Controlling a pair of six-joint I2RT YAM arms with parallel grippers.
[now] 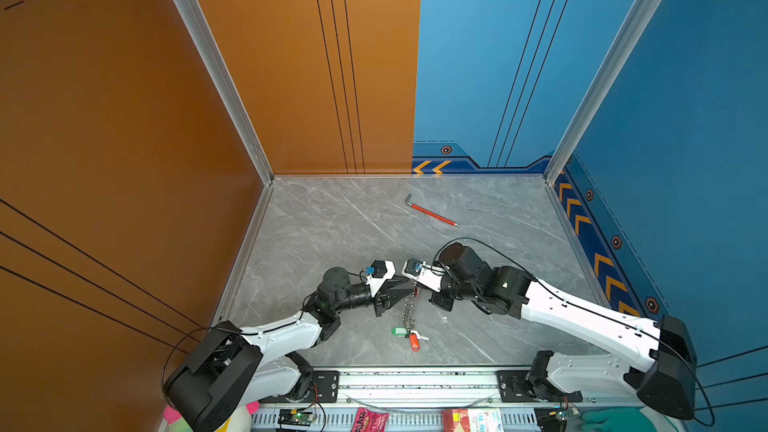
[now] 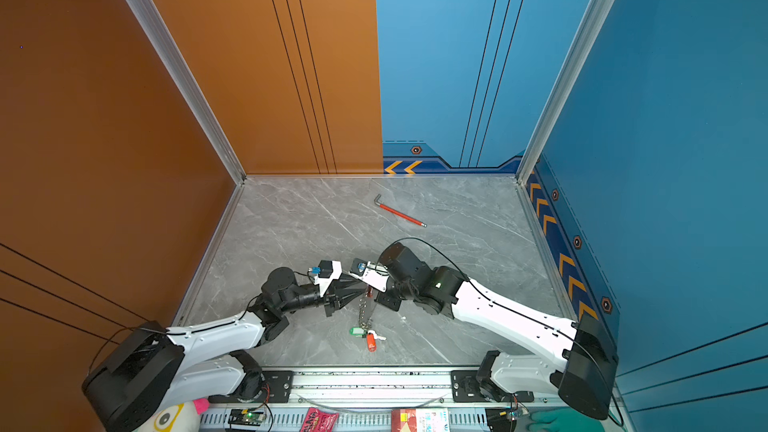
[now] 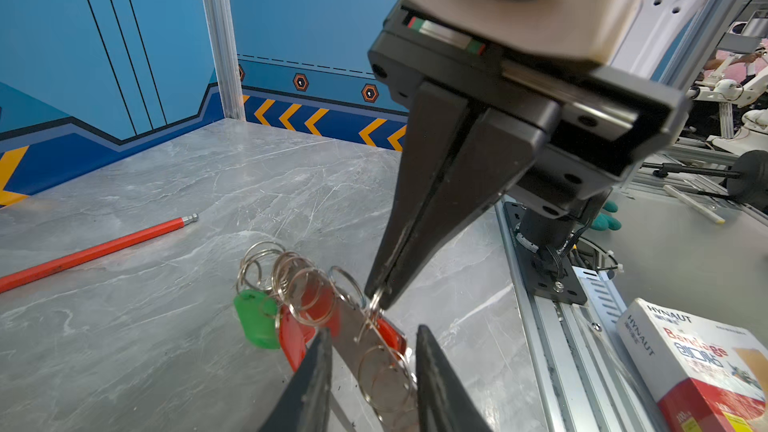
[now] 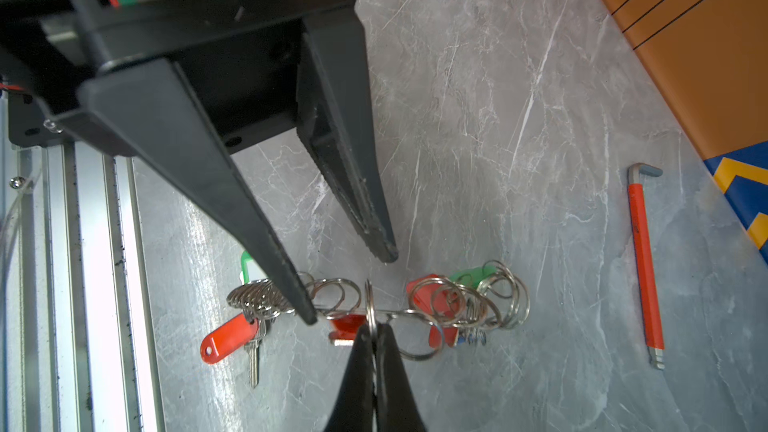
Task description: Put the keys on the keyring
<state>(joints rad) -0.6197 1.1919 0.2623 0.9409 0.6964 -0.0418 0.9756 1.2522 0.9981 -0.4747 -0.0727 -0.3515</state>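
Right wrist: keyring (image 4: 369, 299) in right gripper (image 4: 373, 328)

Brightly lit from overhead; faintly shadowed; bowed at three and nine o'clock; blurred near wrist lenses.

I'm on a robotics lab test cell here, not a home or shop. Walls are printed orange panels (image 1: 104, 118) & blue panels (image 1: 685, 97) w/ chevron strips (image 1: 432, 167), held in alu. extrusion posts (image 1: 208, 64). Grey marble-look desk (image 1: 332, 234) inside. Arm mounts (image 1: 326, 384) are bolted to a slotted rail (image 1: 415, 380) at front, next to a bare circuit board (image 1: 296, 415) w/ green LED lit. Left wrist cam shows more white robot arms (image 3: 727, 89) beyond the frame.
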